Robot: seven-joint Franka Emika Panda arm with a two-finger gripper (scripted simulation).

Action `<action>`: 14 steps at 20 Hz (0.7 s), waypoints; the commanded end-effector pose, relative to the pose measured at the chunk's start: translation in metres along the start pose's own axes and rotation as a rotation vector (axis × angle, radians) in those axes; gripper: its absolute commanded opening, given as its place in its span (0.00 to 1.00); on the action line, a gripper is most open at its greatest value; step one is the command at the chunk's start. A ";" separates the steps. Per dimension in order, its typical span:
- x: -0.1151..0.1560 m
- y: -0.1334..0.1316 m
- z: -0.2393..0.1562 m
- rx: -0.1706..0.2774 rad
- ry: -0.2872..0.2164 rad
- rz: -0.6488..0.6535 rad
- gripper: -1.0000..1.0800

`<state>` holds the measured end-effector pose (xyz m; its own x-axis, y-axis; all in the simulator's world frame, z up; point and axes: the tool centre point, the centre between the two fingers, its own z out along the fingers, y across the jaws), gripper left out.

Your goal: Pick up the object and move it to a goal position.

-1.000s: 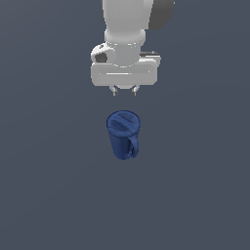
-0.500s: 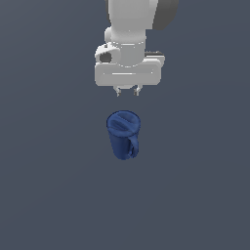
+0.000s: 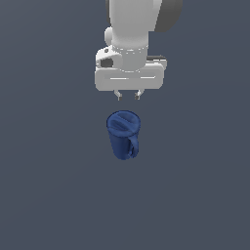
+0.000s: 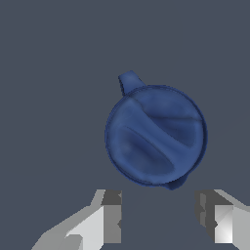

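Note:
The object point(image 3: 124, 135) is a small dark blue mug standing upright on the grey floor, its loop handle facing the camera in the exterior view. My white gripper point(image 3: 128, 96) hangs above and just behind it, not touching it. Its two short fingertips point down with a small gap between them. In the wrist view the object point(image 4: 155, 135) shows its round ridged top from above, handle sticking out at one side. The gripper point(image 4: 158, 219) stands open there, and nothing lies between its fingers point(image 4: 112, 215); the mug sits beyond the fingertips.
A flat, plain grey floor point(image 3: 49, 185) surrounds the mug on all sides. No other objects, containers or edges are in view.
The gripper has come lower and slightly toward the mug over the last second. The mug has not moved.

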<state>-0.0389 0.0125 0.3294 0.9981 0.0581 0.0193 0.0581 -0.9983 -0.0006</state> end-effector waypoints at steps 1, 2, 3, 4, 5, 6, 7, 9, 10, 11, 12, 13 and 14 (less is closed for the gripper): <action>0.008 -0.001 0.001 -0.001 -0.013 -0.009 0.62; 0.012 -0.001 0.002 -0.002 -0.020 -0.014 0.62; 0.016 -0.002 0.003 -0.002 -0.026 -0.018 0.62; 0.020 -0.002 0.004 -0.003 -0.033 -0.023 0.62; 0.024 -0.003 0.005 -0.004 -0.041 -0.028 0.62; 0.029 -0.003 0.006 -0.004 -0.048 -0.033 0.62; 0.033 -0.004 0.008 -0.005 -0.056 -0.039 0.62; 0.042 -0.005 0.011 -0.007 -0.072 -0.049 0.62; 0.047 -0.005 0.012 -0.007 -0.080 -0.054 0.62; 0.051 -0.006 0.014 -0.008 -0.088 -0.060 0.62; 0.055 -0.006 0.016 -0.009 -0.096 -0.065 0.62; 0.059 -0.007 0.018 -0.010 -0.104 -0.070 0.62; 0.063 -0.007 0.020 -0.010 -0.112 -0.075 0.62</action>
<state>0.0178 0.0223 0.3139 0.9890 0.1239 -0.0808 0.1249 -0.9922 0.0064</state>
